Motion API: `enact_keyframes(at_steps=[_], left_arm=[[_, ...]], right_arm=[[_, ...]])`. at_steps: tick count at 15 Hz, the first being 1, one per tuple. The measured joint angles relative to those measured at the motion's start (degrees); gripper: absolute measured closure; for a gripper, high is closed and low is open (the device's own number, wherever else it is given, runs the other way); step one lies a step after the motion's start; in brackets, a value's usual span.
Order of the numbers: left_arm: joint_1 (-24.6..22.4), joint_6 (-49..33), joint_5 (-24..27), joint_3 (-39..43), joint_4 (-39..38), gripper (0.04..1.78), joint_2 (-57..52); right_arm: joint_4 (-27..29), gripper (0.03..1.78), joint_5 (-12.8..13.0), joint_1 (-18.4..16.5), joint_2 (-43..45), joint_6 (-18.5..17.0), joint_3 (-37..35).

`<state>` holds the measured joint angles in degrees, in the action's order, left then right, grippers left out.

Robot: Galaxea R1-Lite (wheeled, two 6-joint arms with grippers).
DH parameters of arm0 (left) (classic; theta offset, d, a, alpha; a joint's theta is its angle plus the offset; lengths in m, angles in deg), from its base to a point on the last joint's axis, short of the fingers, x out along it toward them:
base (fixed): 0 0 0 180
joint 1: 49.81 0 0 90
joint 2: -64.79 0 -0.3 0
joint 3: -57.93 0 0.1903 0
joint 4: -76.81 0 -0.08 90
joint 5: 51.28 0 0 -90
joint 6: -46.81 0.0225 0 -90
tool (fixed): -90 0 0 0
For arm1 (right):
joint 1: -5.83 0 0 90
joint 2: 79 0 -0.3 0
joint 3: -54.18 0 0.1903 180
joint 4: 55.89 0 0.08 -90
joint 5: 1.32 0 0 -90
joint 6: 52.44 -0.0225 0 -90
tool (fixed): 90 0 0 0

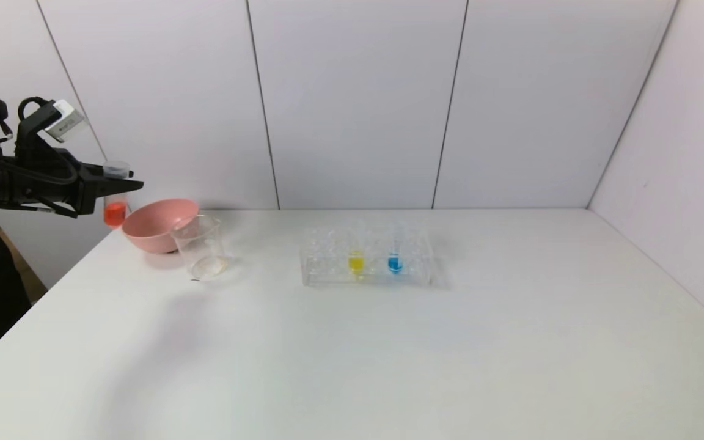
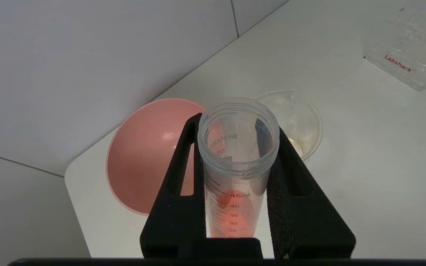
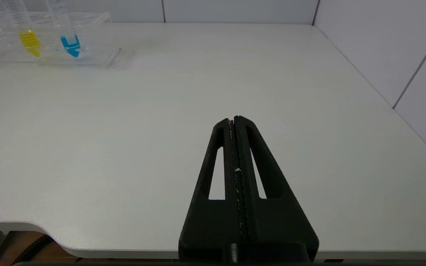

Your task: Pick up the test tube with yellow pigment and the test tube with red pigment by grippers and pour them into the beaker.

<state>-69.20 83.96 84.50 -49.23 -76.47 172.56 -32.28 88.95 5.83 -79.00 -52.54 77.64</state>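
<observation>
Okay, head view: black left gripper [image 1: 121,182] is clamping the clear upright red-pigment test tube [image 1: 115,194] past the table's left edge, beside the pink bowl [image 1: 157,225], across it from the small clear glass beaker [image 1: 200,247]; yellow-pigment tube [image 1: 355,259] is waiting in the clear rack [image 1: 366,264]. Left wrist: tube's open mouth is facing up, nothing spilling. Right wrist: right gripper [image 3: 233,119] is idling closed and empty above wide bare tabletop.

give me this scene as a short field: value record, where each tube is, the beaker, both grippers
red tube: upright in left gripper, raised past the table's left edge, beside pink bowl
yellow tube: in rack
blue tube: in rack, beside yellow tube
beaker: on table by the bowl, almost empty
left gripper: shut on red tube
right gripper: shut, holding nothing, low over table's near right part
</observation>
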Motion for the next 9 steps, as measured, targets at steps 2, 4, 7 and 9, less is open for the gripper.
enact_keyframes(at_steps=[2, 4, 7, 9], left_arm=[[-0.06, 1.26, 0.17, -1.08, 1.33, 1.35, 0.52], [-0.39, 4.6, 1.24, -2.55, 3.15, 1.35, 1.3], [-0.66, 10.3, 1.82, -5.3, 5.92, 1.35, 2.68], [-0.69, 14.36, 1.79, -6.9, 7.28, 1.35, 3.56]], right_arm=[[0.02, 1.7, 0.0, 0.0, 0.0, 0.0, 0.0], [0.02, 1.7, -0.02, 0.0, 0.0, 0.0, 0.0], [0.02, 1.7, 0.0, 0.0, 0.0, 0.0, 0.0], [0.02, 1.7, 0.0, 0.0, 0.0, 0.0, 0.0]])
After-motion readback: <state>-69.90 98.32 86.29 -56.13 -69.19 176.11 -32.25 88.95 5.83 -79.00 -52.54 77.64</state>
